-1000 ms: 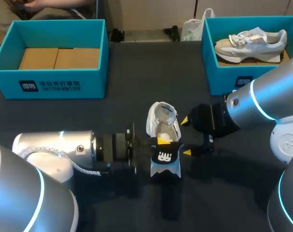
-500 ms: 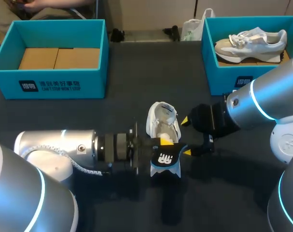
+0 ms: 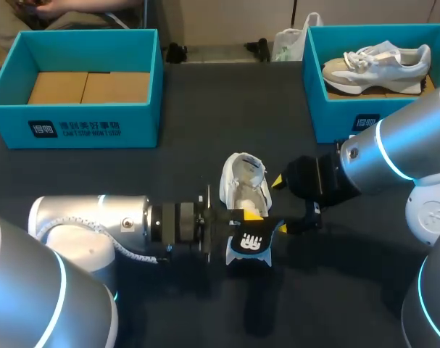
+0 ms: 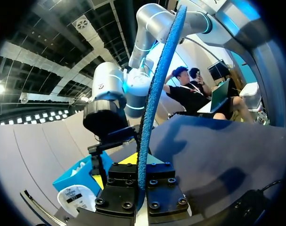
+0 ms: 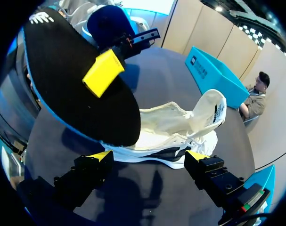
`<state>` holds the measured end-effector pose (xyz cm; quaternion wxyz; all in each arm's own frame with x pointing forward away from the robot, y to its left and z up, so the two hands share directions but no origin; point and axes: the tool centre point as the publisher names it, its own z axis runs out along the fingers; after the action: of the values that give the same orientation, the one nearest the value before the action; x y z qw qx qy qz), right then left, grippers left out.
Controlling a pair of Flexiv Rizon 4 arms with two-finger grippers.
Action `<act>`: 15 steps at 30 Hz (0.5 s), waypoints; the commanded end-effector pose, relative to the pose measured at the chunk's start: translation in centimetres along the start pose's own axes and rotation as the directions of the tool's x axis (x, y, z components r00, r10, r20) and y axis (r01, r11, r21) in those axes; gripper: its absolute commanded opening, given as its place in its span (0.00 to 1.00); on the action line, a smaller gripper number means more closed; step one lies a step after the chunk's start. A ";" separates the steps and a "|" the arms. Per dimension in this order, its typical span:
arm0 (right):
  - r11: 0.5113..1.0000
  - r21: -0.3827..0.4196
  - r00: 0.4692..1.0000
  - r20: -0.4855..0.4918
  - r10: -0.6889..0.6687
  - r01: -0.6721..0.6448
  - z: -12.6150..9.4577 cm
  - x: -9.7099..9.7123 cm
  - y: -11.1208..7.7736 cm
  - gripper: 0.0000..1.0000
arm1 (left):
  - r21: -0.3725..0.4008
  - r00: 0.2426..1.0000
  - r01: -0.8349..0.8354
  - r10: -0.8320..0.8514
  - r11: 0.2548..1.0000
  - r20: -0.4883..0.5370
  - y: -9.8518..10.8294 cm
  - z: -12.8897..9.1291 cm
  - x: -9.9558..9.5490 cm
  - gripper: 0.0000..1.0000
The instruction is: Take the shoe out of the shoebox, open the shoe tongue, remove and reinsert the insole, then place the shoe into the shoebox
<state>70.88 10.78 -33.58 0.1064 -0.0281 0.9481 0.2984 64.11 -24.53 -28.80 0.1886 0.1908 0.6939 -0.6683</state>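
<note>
Left: your left gripper (image 3: 243, 216) is clamped on the insole (image 3: 250, 245). The left wrist view shows the insole edge-on, pinched between both fingers and standing straight out ahead of them. The insole is out of the shoe and off the desk (image 3: 133, 188), with its black face and white logo turned up toward the head camera.

Middle: the shoe (image 3: 243, 181) sits on the desk, white, mouth open and facing up. Its long axis runs away from you, crosswise to the line along which your left arm reaches in. The insole hangs over the shoe's near end and overlaps it in the head view. You cannot tell from these views whether it touches the shoe there.

Right: your right gripper (image 3: 279, 204) is just beside the shoe's right flank, fingers spread wide along the shoe's length, holding nothing. In the right wrist view the shoe lies across the gap just ahead of the two tips. Contact with the sole cannot be resolved.

Judgement: removal looks done, so reinsertion is the step in hand. The move turns on alignment. You need the insole's long axis turned to match the shoe's, then fed through the mouth along the shoe's length. Your left arm carries it. Your right arm is the nearer one to brace the shoe against sliding.
</note>
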 end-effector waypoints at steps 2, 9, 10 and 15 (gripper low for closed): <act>1.000 0.001 1.000 0.002 -0.001 0.001 0.0 0.1 0.0 1.00 | 0.015 1.000 -0.005 0.005 1.000 0.000 1.6 0.6 0.2 0.00; 1.000 0.001 1.000 0.002 -0.001 0.001 0.0 0.1 0.0 1.00 | 0.010 1.000 -0.014 0.014 1.000 -0.005 2.8 0.6 0.3 0.00; 1.000 0.001 1.000 0.002 -0.001 0.001 0.0 0.1 0.0 1.00 | 0.006 1.000 -0.014 0.014 1.000 -0.007 3.0 0.5 0.4 0.00; 1.000 0.001 1.000 0.002 -0.001 0.001 0.0 0.1 0.0 1.00 | -0.014 1.000 -0.011 0.011 1.000 -0.007 3.8 0.2 0.6 0.00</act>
<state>70.88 10.78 -33.58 0.1065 -0.0281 0.9481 0.2984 65.47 -24.51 -31.78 0.1911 0.1960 0.6970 -0.6627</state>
